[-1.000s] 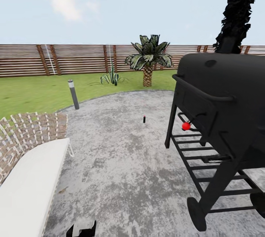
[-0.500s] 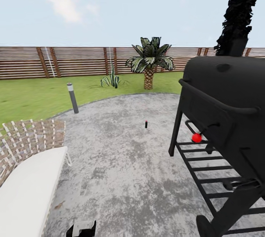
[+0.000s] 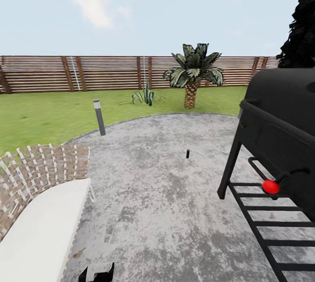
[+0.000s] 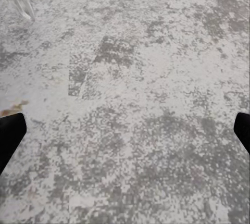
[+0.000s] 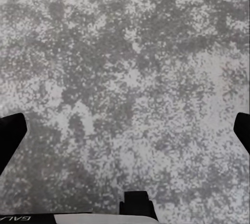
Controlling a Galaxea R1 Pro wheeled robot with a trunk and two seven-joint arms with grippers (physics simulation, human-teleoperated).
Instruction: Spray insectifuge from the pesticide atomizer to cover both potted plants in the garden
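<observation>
The round patio (image 3: 162, 194) is rough grey stone with darker blotches. Out near its middle stands one tiny dark thing with a red top (image 3: 187, 154), too small to tell what it is; it may be the pesticide atomizer. It stands well apart from everything else, between the barbecue and the short grey post (image 3: 99, 116) at the patio's edge.

The barbecue (image 3: 280, 142) is big, black and rounded like a barrel, on thin metal legs with a rack of bars below. A shiny red knob (image 3: 270, 186) sticks out from its front. On the patio's other side sits a woven brown-and-white lounger (image 3: 41, 170) with a smooth white cushion (image 3: 41, 229).

Past the patio is green lawn (image 3: 43, 118), then a brown fence (image 3: 109, 73) of long flat slats. A small palm (image 3: 192, 74) with a scaly trunk and a spiky striped plant (image 3: 145, 95) grow near the fence.

The left gripper (image 4: 125, 130) and right gripper (image 5: 125, 130) both hang over bare stone, black fingers (image 4: 10, 135) spread wide apart, holding nothing.
</observation>
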